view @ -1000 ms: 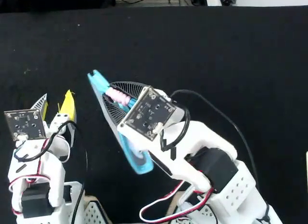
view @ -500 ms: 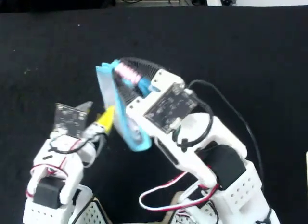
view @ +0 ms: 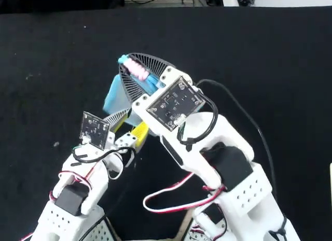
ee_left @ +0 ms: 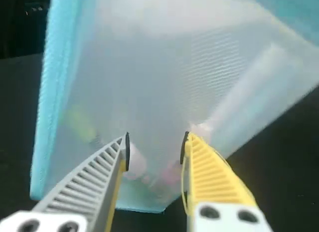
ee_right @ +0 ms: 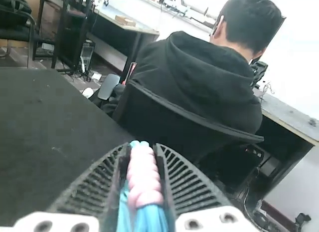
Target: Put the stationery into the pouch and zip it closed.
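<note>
Left claw (ee_left: 155,142) moved across to lifted pouch (view: 115,97), contents blurred

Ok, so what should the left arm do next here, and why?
Probably shut the left gripper on the lower end of the pouch. Its fingers are open with the pouch just beyond the tips, and the right gripper, shut on the pink pull, holds the pouch up. Pinning that end should let the right arm draw the zip.
</note>
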Robot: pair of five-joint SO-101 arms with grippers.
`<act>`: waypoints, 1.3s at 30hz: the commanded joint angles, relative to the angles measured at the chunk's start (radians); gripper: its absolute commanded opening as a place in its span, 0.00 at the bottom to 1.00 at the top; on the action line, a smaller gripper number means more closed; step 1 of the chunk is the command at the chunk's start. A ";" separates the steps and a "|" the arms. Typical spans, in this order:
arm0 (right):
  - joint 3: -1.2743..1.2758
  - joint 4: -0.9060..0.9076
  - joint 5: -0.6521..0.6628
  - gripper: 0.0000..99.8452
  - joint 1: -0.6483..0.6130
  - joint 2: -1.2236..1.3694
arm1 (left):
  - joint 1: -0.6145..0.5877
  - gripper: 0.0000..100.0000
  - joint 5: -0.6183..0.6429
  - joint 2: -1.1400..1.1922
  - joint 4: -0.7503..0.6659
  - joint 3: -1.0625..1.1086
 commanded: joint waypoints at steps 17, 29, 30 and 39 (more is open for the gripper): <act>-0.007 0.190 -0.057 0.01 -0.110 -0.182 | -0.242 0.19 -0.262 -0.003 0.560 -0.518; 0.027 0.407 -0.058 0.01 -0.112 -0.315 | -0.197 0.19 -0.445 -0.002 0.666 -0.644; 0.036 0.391 -0.058 0.01 -0.112 -0.317 | -0.168 0.19 -0.466 0.000 0.684 -0.648; 0.085 0.261 -0.058 0.01 -0.106 -0.308 | -0.053 0.19 -0.569 0.000 0.862 -0.653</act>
